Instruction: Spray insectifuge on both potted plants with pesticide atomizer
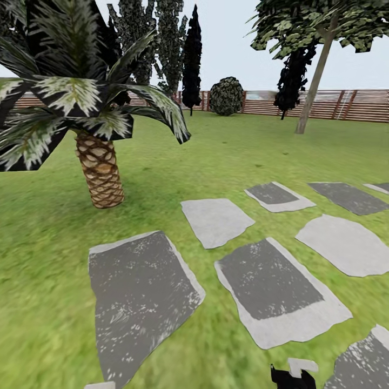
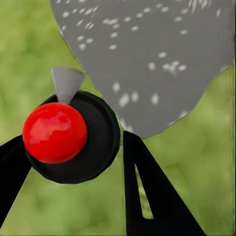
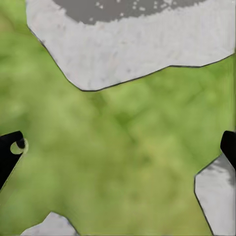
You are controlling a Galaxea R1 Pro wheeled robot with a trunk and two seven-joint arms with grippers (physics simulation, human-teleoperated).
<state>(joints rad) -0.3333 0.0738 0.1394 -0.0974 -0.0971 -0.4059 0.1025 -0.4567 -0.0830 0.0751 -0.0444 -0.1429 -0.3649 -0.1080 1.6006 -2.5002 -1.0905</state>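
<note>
Atomizer: we are holding the pesticide atomizer [image 2: 73,137] between the fingers of our left claw [image 2: 76,162]; from the left wrist camera it is showing as a dark round body with a red ball on top and a grey cone-shaped tip.
Left claw: gripping the atomizer, black fingers [image 2: 152,191] pressing either side.
Right claw: we are seeing its fingertips [image 3: 10,152] spread wide at the frame edges of the right wrist view, holding nothing, over grass [image 3: 123,147].
Surroundings: stepping stones [image 1: 140,292], a palm [image 1: 100,167], a round bush [image 1: 226,96], a fence [image 1: 351,104].
Potted plants: we are not spotting them here.
Risk: we are judging that driving over uneven stones could jolt the round bottle loose, or that spraying the palm or bush by mistake would leave the pots uncovered.
</note>
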